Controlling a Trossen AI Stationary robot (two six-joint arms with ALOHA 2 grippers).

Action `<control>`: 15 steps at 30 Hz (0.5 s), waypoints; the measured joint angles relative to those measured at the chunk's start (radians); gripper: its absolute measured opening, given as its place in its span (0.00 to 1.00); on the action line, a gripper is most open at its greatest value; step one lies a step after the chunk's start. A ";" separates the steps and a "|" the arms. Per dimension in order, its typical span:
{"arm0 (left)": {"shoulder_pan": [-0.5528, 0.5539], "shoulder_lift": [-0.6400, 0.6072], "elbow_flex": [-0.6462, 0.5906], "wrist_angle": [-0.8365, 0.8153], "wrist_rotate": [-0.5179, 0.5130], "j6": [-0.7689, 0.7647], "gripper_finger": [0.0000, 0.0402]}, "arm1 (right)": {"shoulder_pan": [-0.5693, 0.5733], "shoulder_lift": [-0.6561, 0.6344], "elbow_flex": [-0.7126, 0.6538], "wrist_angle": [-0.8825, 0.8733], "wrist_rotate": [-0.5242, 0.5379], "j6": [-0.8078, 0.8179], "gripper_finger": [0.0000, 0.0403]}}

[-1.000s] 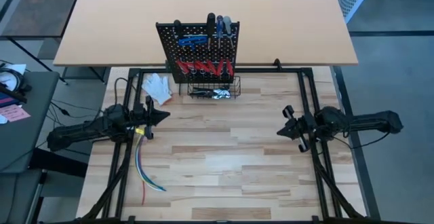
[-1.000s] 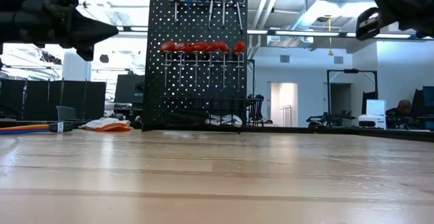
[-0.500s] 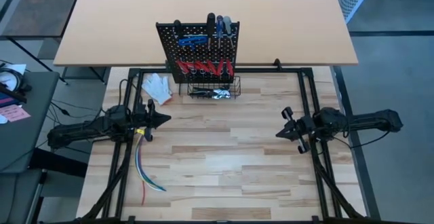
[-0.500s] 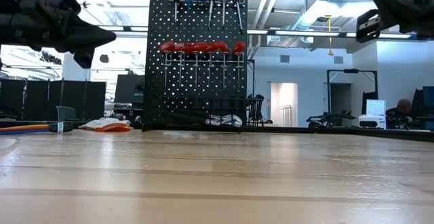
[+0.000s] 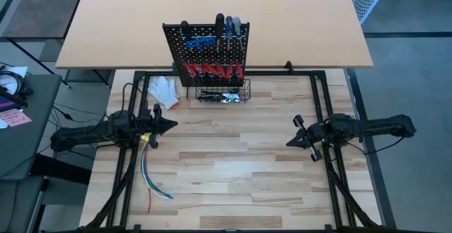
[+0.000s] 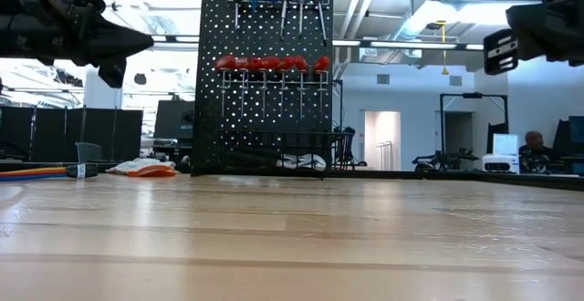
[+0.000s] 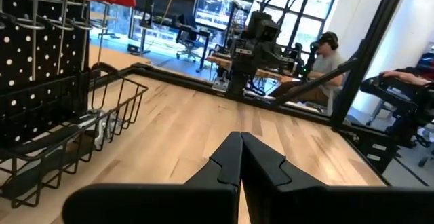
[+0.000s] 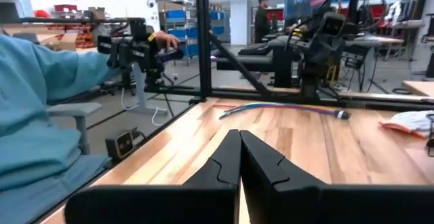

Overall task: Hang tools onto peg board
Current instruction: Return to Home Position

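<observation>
Nearest the low camera, the wooden tabletop point(image 5: 233, 176) stretches between the two arms, with a bundle of coloured wires point(image 5: 150, 180) lying on its left side. The left end effector point(image 5: 171, 126) hovers over the left edge and the right end effector point(image 5: 289, 143) over the right edge, well apart and pointing toward each other. Each wrist view shows its fingers point(image 7: 227, 163) pressed together with nothing between them.

Farther back, a white glove point(image 5: 163, 90) lies near a wire basket point(image 5: 222, 93), which holds a few items too small to name. The basket sits at the foot of the upright peg board point(image 5: 205, 46), which carries the tools point(image 5: 212, 69): a row of red handles across the middle, and a blue-handled one and several dark-handled ones along the top.

No tool is seen loose on the tabletop, so the hanging looks finished, and the step in hand appears to be bringing the arms to rest. The next move likely calls only for drawing each arm to its own side, clear of board and wires.
</observation>
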 joint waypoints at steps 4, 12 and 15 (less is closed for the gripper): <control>-0.003 0.000 0.000 -0.001 -0.003 0.000 0.00 | -0.001 -0.067 0.000 -0.018 0.000 0.000 0.03; -0.040 -0.001 0.000 0.000 -0.004 0.000 0.00 | -0.004 -0.066 0.000 -0.015 -0.001 0.000 0.03; -0.040 0.000 0.000 0.000 -0.004 0.000 0.00 | -0.004 -0.065 0.000 -0.022 0.000 0.001 0.03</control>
